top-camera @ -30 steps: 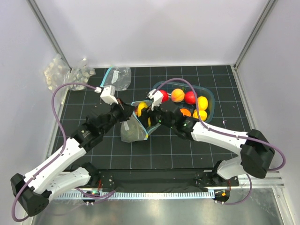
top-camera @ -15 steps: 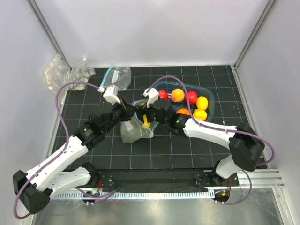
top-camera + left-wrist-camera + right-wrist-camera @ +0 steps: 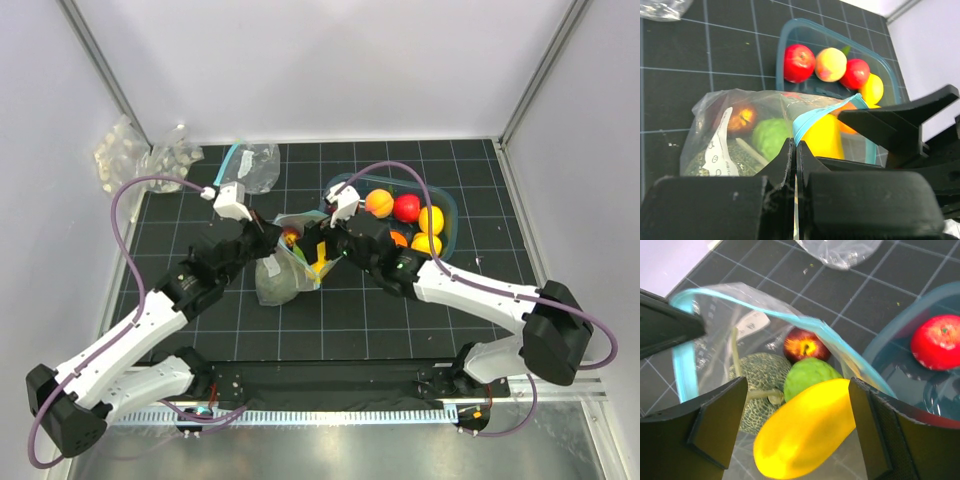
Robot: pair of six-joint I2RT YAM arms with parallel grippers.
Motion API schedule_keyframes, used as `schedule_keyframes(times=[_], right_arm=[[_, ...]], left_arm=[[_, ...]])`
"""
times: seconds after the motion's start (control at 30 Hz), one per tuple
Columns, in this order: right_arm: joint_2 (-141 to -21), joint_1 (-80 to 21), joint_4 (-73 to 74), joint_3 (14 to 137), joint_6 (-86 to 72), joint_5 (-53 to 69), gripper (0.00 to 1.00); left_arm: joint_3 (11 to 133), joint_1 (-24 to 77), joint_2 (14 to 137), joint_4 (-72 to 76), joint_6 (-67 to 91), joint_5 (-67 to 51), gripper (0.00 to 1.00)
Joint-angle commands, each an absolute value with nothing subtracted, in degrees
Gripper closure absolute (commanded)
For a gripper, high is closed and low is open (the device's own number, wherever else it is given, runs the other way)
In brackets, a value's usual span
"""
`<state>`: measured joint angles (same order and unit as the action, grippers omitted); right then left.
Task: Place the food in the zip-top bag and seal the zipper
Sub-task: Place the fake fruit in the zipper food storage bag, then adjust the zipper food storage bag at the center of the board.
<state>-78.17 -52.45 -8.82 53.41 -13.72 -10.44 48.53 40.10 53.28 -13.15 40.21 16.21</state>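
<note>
zip-top bag (image 3: 710, 335): clear crinkly plastic | melon (image 3: 757, 377): rough, netted | lemon (image 3: 805, 432): smooth, glossy | mat (image 3: 890, 295): matt black

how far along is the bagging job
Done: a melon, a green ball and a red fruit lie in the zip-top bag. In hand: the left gripper pinches the zipper, holding the mouth open, while a yellow fruit sits inside the open right gripper. Left: sealing; the tub holds more fruit.

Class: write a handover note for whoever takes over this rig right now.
Left gripper: shut on the zipper, holding the bag open.
Right gripper: open, astride a yellow fruit at the bag's mouth.
Done: melon, green fruit and red apple are in the bag.
To do: settle the yellow fruit inside; more fruit sits in the tub; zipper unsealed.
</note>
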Motion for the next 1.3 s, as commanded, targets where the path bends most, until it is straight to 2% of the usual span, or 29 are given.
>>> schedule_keyframes(times=[0.0, 0.1, 0.47, 0.6, 0.93, 1.17, 1.27], right_arm=[[-77.17, -52.73, -4.26, 55.89, -16.78, -13.35, 0.12], [-78.05, -52.82, 3.3, 59.06, -21.87, -15.38, 0.15], [-71.02, -53.61, 8.0, 58.45, -21.27, -22.76, 0.13], [-68.56, -53.7, 8.96, 58.53, -19.87, -23.2, 0.23], [-76.98, -53.7, 17.66, 65.65, -21.79, -25.22, 0.3], [-84.55, -53.7, 25.83, 71.89, -26.97, -29.96, 0.27], [-85.16, -53.7, 26.98, 72.51, -26.81, -30.06, 0.39]], left_arm=[[50.19, 39.99, 51.5, -13.36, 39.99, 20.65, 1.0], [50.1, 39.99, 50.63, -13.54, 39.82, 21.36, 1.0], [49.39, 39.9, 49.22, -13.62, 39.99, 23.73, 1.0], [49.39, 39.9, 49.22, -13.62, 40.17, 23.64, 1.0], [49.31, 39.9, 48.61, -13.8, 40.25, 23.64, 1.0], [49.31, 39.99, 48.69, -13.88, 40.25, 23.91, 1.0], [49.31, 39.9, 48.52, -13.89, 40.25, 23.99, 1.0]])
